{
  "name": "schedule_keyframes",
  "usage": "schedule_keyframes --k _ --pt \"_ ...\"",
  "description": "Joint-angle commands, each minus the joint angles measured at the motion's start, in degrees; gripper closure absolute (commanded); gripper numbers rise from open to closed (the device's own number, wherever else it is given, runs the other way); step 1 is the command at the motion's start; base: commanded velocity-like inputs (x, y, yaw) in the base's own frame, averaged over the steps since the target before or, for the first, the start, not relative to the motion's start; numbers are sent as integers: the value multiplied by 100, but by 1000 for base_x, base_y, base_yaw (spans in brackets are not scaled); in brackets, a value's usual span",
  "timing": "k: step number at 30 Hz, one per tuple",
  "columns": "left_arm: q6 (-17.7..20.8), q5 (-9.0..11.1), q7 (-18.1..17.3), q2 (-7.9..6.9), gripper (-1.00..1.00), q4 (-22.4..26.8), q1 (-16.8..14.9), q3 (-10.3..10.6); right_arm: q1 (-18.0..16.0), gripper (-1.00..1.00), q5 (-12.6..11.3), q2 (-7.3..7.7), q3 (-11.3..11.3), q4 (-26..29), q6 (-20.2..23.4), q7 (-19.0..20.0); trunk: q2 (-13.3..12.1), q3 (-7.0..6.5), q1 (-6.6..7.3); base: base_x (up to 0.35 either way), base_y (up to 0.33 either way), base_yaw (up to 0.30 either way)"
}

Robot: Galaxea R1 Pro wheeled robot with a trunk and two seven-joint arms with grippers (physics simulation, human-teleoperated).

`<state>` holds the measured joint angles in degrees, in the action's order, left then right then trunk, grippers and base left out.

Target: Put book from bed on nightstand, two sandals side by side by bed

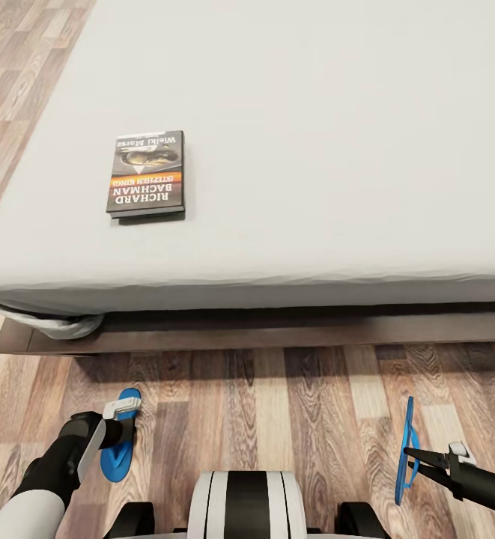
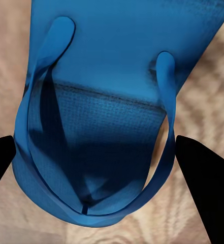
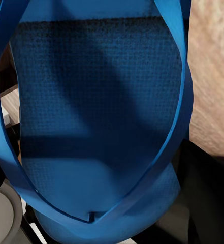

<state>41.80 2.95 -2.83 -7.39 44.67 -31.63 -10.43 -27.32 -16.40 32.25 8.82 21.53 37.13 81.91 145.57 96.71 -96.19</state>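
1. Head view: looks steeply down over the bed (image 1: 314,112) edge and floor (image 1: 277,404).
2. Left wrist view: very close above one sandal (image 2: 106,117), facing the floor.
3. Right wrist view: equally close on the other sandal (image 3: 91,127).
4. Both sandals also appear in the head view.

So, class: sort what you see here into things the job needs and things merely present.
Needed: book, bed, left sandal, right sandal, left gripper, right gripper.
Merely present: floor, crumpled sheet corner.
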Motion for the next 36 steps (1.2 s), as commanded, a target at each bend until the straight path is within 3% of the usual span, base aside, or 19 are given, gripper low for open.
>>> schedule_keyframes --k 1,8,9,27,36 --pt "30 30 -7 1 100 6 -1 -12 -1 100 -11 0 5 0 58 10 1 3 1 0 0 0" --pt "28 25 -7 1 100 6 -1 -12 -1 100 -12 0 5 0 58 12 1 3 1 0 0 0" --pt "29 23 -7 1 -100 6 -1 -8 -1 100 -12 0 5 0 58 14 1 3 1 0 0 0" --pt "30 20 -5 1 -100 -8 -2 -7 -1 100 -11 0 5 0 58 18 1 3 1 0 0 0" --pt "30 14 8 1 -100 -11 -1 -3 -1 100 -12 1 5 0 58 16 -11 -196 24 0 0 0"
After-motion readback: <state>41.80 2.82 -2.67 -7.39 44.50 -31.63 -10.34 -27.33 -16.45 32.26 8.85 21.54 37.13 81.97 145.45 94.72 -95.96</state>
